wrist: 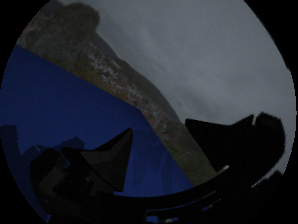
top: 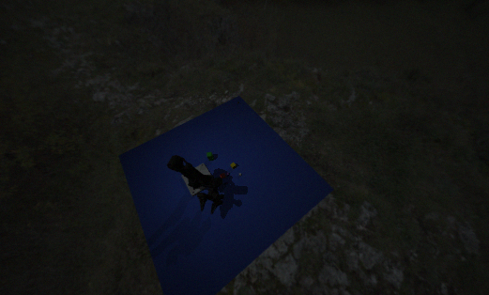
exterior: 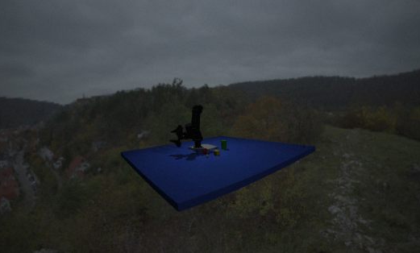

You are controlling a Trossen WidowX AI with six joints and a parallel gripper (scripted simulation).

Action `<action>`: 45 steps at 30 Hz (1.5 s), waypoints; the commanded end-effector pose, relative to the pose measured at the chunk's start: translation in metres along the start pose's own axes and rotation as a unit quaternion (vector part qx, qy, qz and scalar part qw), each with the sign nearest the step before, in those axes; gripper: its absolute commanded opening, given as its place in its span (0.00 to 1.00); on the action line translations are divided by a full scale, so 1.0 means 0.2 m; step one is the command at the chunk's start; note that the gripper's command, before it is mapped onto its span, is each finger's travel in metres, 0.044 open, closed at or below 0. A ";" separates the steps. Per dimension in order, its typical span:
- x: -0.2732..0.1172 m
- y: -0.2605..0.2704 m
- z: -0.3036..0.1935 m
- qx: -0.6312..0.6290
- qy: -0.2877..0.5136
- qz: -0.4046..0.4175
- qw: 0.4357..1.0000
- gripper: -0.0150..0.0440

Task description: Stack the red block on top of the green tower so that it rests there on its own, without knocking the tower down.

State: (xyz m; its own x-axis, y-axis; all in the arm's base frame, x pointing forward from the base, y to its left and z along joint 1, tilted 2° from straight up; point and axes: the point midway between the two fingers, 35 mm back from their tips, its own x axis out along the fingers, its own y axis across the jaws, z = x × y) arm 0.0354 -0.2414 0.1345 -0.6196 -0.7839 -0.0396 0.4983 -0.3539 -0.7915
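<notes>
The red block (top: 222,176) (exterior: 205,151) sits low on the blue table (top: 273,197) (exterior: 243,169), close to the arm's base and partly in shadow. The green tower (top: 209,155) (exterior: 223,145) stands upright on the table, apart from the red block, with nothing seen on top of it. My gripper (top: 207,211) (exterior: 171,136) (wrist: 159,126) is open and empty, its fingers wide apart. It is raised above the table, on the other side of the red block from the tower, away from both. Neither the block nor the tower shows in the wrist view.
A yellow block (top: 234,165) (exterior: 217,153) lies near the red block, between it and the tower's side. A tiny pale object (top: 239,174) (exterior: 207,156) lies beside them. The arm stands on a pale base plate (top: 203,166) (exterior: 211,147). The scene is dark.
</notes>
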 end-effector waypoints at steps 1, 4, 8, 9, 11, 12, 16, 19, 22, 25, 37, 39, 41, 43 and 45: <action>0.00 0.01 0.01 -0.001 -0.002 0.003 1.000 0.98; -0.04 0.09 0.09 -0.023 -0.032 0.053 0.998 1.00; -0.12 0.22 0.21 -0.060 -0.075 0.140 0.985 1.00; -0.15 0.25 0.24 -0.070 -0.084 0.162 0.981 1.00; -0.20 0.31 0.28 -0.089 -0.101 0.206 0.969 1.00; -0.24 0.34 0.30 -0.099 -0.108 0.228 0.963 1.00; -0.38 0.43 0.34 -0.138 -0.129 0.315 0.930 1.00; -0.49 0.47 0.36 -0.169 -0.136 0.377 0.900 1.00; -0.61 0.50 0.35 -0.200 -0.137 0.437 0.866 1.00; -0.74 0.50 0.32 -0.231 -0.131 0.493 0.829 1.00; -1.18 0.26 0.11 -0.354 -0.041 0.667 0.654 1.00; -1.25 0.18 0.07 -0.374 -0.016 0.686 0.624 1.00; -1.29 0.11 0.03 -0.389 0.006 0.700 0.599 1.00; -1.32 0.08 0.02 -0.396 0.016 0.706 0.587 1.00; -1.32 0.07 0.02 -0.397 0.017 0.707 0.586 1.00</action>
State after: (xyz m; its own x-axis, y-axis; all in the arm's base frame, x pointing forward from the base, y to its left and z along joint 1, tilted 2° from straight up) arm 0.2126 -0.0554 0.1276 0.0790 -0.0556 -0.9953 0.1008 0.9938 -0.0475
